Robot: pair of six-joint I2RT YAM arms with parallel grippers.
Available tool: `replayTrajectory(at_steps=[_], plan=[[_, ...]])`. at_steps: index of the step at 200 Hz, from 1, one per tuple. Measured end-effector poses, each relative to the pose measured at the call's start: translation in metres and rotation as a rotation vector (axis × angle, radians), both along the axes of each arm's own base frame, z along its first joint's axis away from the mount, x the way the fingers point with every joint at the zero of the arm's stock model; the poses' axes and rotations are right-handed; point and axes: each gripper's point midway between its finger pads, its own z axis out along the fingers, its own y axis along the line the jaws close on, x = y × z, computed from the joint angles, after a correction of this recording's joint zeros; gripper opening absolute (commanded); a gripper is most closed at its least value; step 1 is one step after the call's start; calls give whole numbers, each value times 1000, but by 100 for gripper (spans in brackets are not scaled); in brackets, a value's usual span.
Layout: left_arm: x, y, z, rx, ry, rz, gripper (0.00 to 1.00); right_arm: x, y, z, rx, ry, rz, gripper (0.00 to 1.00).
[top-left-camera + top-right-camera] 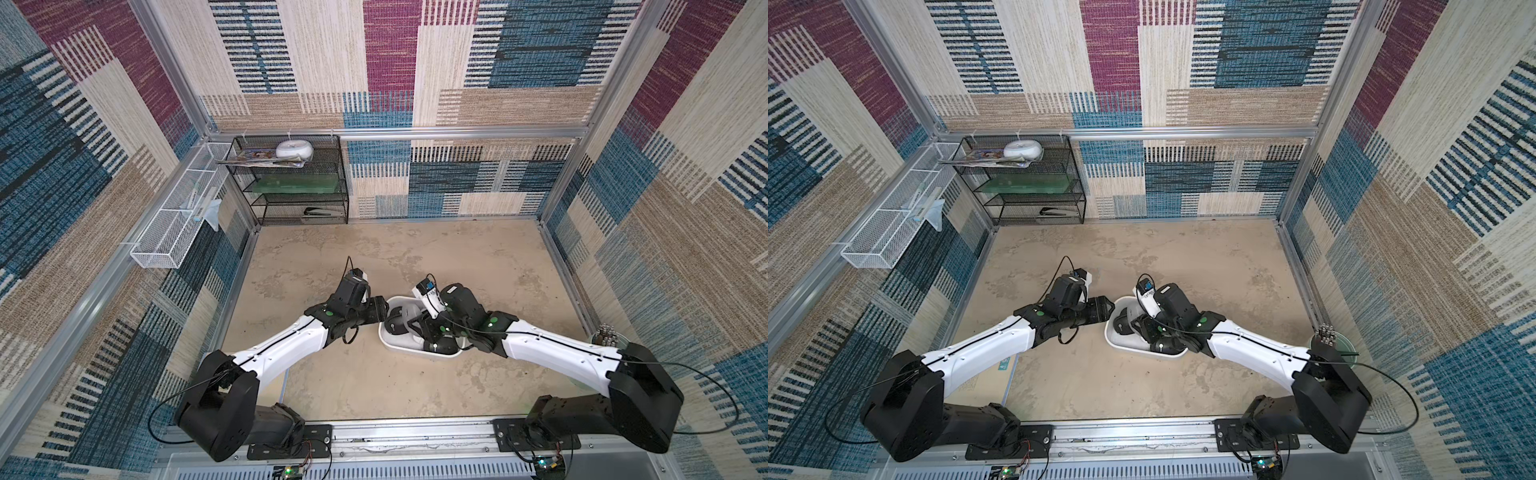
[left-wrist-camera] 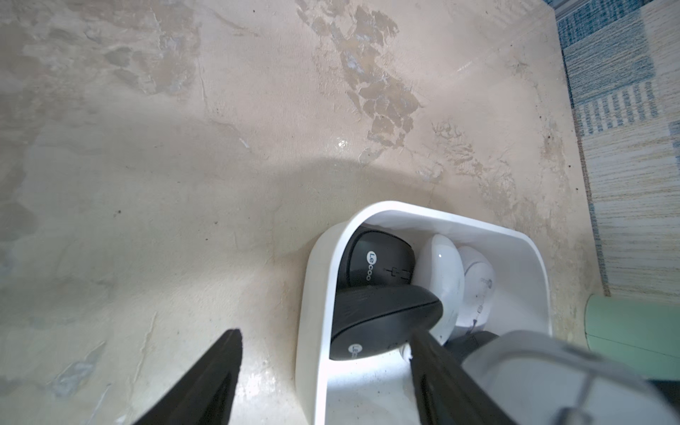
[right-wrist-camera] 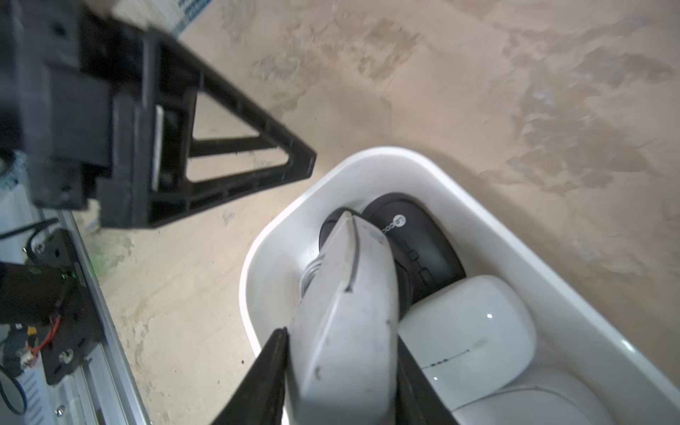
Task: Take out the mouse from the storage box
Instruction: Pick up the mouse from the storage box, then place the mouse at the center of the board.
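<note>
Beige, stone-patterned table (image 1: 374, 257) spreads out beneath both claws. Well beyond the left claw (image 2: 327, 333), in the far corner, stands a black mesh rack (image 1: 291, 183), with a white wire basket (image 1: 174, 224) fixed along the side wall next to it. White and shallow, the storage box (image 1: 405, 352) sits on the table between the two wrists, directly under the right claw (image 3: 340, 342), with one short end at the left claw's tips. The left claw is partly spread and grips nothing. Its jaws straddle that end wall, one finger (image 2: 209, 375) over bare table outside and the other finger (image 2: 434, 371) inside the box; whether either touches the wall I cannot tell. The right claw is clamped tight on the grey-white mouse (image 3: 349, 290), which stands on edge between its two fingers. That mouse hangs over the inside of the box, above the others; I cannot tell whether it is fully clear of them. Just off the left claw's inner finger lies a black mouse (image 2: 382, 320), and a second black mouse (image 2: 375, 263) leans against the end wall behind it. Past the right claw's tips, beside the black pair, rest a white mouse (image 2: 441, 279) and a second white mouse (image 2: 478, 290), both inside the box.
</note>
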Motion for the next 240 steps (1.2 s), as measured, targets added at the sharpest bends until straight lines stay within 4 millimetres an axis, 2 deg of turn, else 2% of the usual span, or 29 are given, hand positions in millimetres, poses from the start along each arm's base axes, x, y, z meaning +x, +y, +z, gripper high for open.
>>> replayTrajectory(at_steps=[34, 54, 87, 113, 150, 202, 240], plan=[[-7, 10, 8, 17, -45, 1, 79, 23, -44, 36, 82, -40, -170, 32], [-10, 14, 11, 26, -63, 0, 79, 33, -70, 39, 109, -29, -260, 31], [-12, 15, 12, 33, -68, -7, 79, 44, -116, 14, 109, 65, -427, 28], [-14, 17, 10, 42, -58, -10, 79, 44, -142, -7, 108, 140, -518, 27], [-13, 16, 11, 43, -60, -13, 79, 44, -176, -21, 131, 195, -638, 26], [-10, 14, 10, 46, -57, -18, 79, 37, -201, -48, 143, 287, -725, 26], [-10, 13, 9, 48, -53, -18, 79, 25, -199, -76, 160, 380, -717, 26]])
